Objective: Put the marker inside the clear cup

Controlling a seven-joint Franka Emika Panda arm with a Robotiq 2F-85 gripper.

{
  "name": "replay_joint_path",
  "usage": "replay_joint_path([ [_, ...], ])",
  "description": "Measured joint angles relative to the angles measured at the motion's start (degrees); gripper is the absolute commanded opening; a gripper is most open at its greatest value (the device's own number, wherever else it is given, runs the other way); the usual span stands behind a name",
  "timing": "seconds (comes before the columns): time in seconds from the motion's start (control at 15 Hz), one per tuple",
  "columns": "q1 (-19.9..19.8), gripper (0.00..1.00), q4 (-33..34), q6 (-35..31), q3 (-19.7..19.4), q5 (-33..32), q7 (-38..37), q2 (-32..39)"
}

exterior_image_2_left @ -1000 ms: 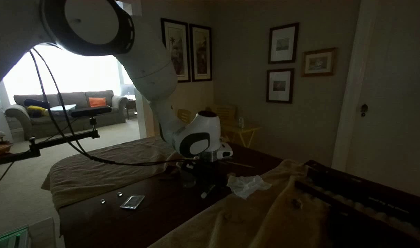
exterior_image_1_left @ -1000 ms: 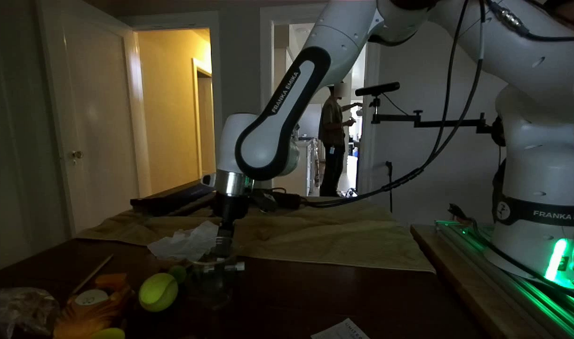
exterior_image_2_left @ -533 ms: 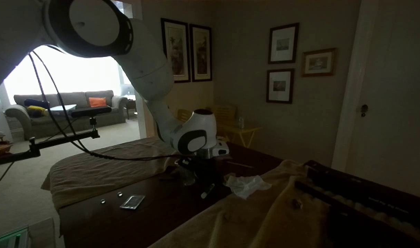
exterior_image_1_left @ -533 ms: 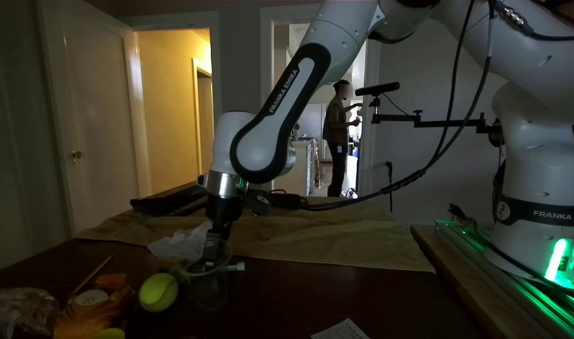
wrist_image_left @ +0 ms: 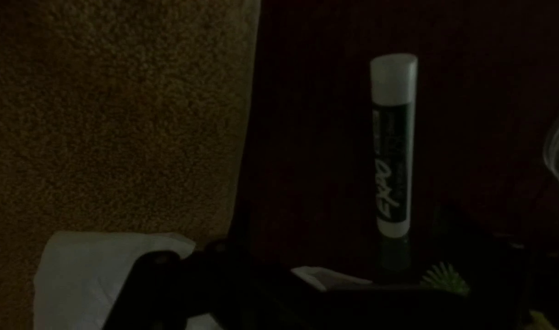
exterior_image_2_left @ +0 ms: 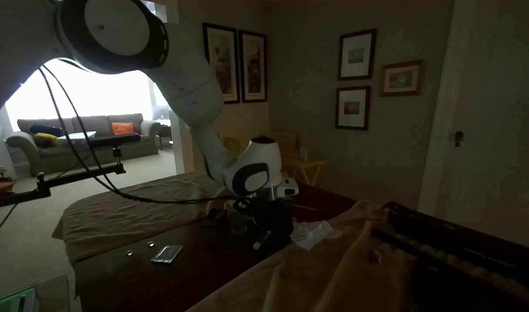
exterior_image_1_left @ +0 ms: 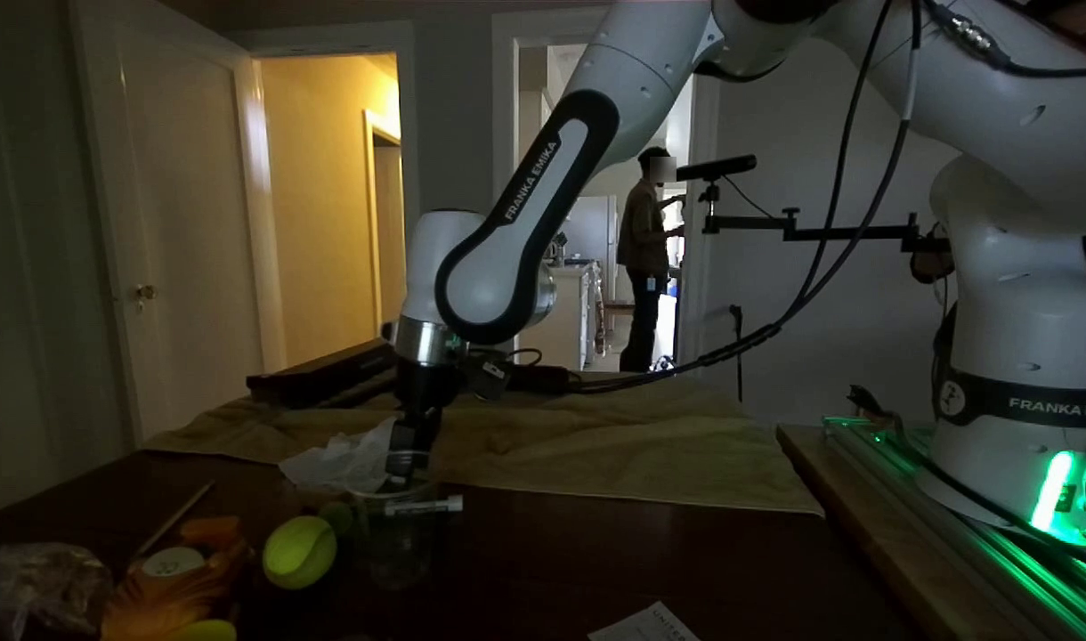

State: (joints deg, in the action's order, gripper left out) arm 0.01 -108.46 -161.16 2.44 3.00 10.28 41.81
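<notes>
White wrapper [exterior_image_2_left: 314,234] near marker [wrist_image_left: 393,146]; yellow-green ball [exterior_image_1_left: 299,553] near clear cup [exterior_image_1_left: 396,554]

The arm [exterior_image_1_left: 1037,174] is built of smooth, rounded shells [exterior_image_1_left: 472,240] in pale grey-white, dotted with small recessed marks [exterior_image_1_left: 1033,116]. Along the forearm [exterior_image_1_left: 636,67] a black trim [exterior_image_1_left: 587,105] loops round a long pale panel [exterior_image_1_left: 497,280] and carries FRANKA EMIKA in white capitals [exterior_image_1_left: 532,182]. In an exterior view a broad pale disc [exterior_image_2_left: 121,37] shows inside a thick black ring [exterior_image_2_left: 158,34]. Lower comes a silver metal collar [exterior_image_1_left: 429,343]; beneath it the end effector [exterior_image_1_left: 404,467] is black (too dim to show finer detail). Black cables [exterior_image_1_left: 835,205] gather into one thick bundle [exterior_image_1_left: 755,341], and a ribbed silvery connector [exterior_image_1_left: 970,36] shows higher up. The white base [exterior_image_1_left: 1024,325] bears a black band [exterior_image_1_left: 984,401] with a round emblem [exterior_image_1_left: 952,398], above a green light [exterior_image_1_left: 1052,491].
</notes>
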Motion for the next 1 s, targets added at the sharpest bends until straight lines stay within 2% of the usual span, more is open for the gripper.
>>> replay_joint_path([
  [0.53, -1.1, 1.0, 3.1, 0.0, 0.8, -1.0, 1.4, 2.9],
  [0.87, -5.2, 1.0, 4.0, 1.3, 5.9, -1.0, 4.8, 4.0],
  [1.0, -5.3, 1.0, 4.2, 2.0, 5.7, -1.0, 4.8, 4.1],
])
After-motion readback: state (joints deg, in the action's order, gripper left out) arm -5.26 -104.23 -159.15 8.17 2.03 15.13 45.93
